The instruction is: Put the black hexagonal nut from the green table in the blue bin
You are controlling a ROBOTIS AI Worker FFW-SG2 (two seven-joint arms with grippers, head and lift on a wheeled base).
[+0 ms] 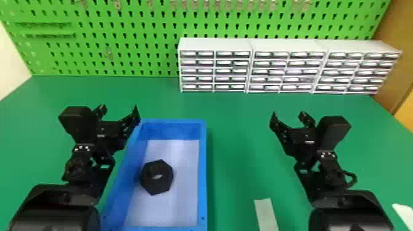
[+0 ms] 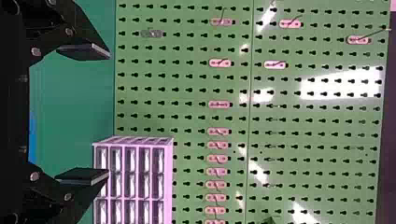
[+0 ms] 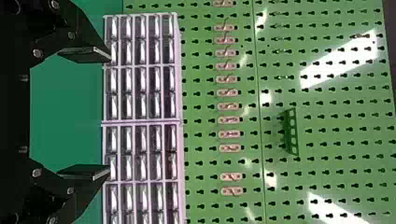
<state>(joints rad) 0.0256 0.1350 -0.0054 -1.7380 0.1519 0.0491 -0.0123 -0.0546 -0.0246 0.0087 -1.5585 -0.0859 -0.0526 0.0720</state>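
1. Left gripper (image 1: 119, 111): at the blue bin's far left corner, its flat black fingers spread wide with nothing between them.
2. Blue bin (image 1: 202, 172): a smooth, rectangular tub with a pale, glossy floor.
3. Black hexagonal nut (image 1: 165, 182): matte, thick and six-sided, lying inside the bin toward its left wall.
4. Pale strip (image 1: 265, 212): flat and straight-edged, on the green table's near part, right of the bin.
5. Right gripper (image 1: 288, 116): above the table's right side, its fingers parted and empty.

No lettering, number, label or sign can be read on anything here.
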